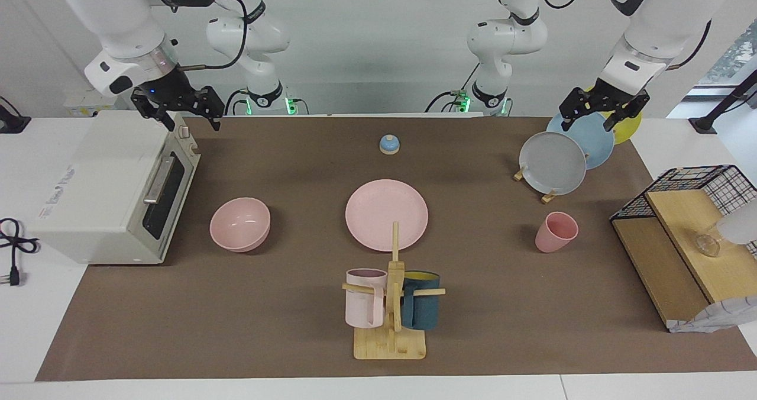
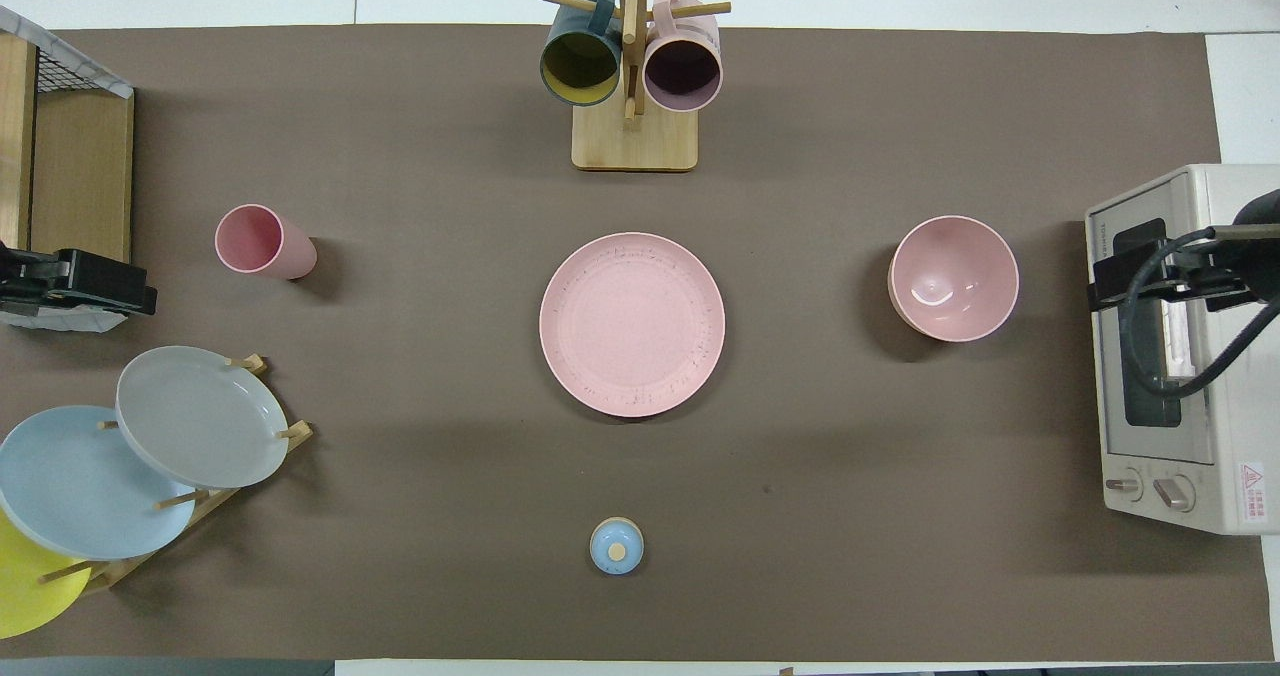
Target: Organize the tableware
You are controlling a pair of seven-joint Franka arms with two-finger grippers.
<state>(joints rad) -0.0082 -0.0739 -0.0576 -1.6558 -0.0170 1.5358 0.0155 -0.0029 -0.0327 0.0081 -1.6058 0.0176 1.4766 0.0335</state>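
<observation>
The matte pink plate (image 1: 387,215) (image 2: 632,324) lies flat at the middle of the brown mat. The pink bowl (image 1: 240,223) (image 2: 954,277) stands upright beside it toward the right arm's end, near the oven. The pink handleless cup (image 1: 556,232) (image 2: 263,242) stands toward the left arm's end. My right gripper (image 1: 194,125) (image 2: 1150,281) is open and empty, raised over the toaster oven. My left gripper (image 1: 586,125) (image 2: 80,284) is open and empty, raised over the plate rack. Both arms wait, apart from the pink set.
A toaster oven (image 1: 112,193) stands at the right arm's end. A rack holds grey (image 1: 553,162), blue and yellow plates. A mug tree (image 1: 390,305) with two mugs stands farther from the robots than the plate. A small blue bell (image 1: 390,144) and a wire shelf (image 1: 680,240) are also here.
</observation>
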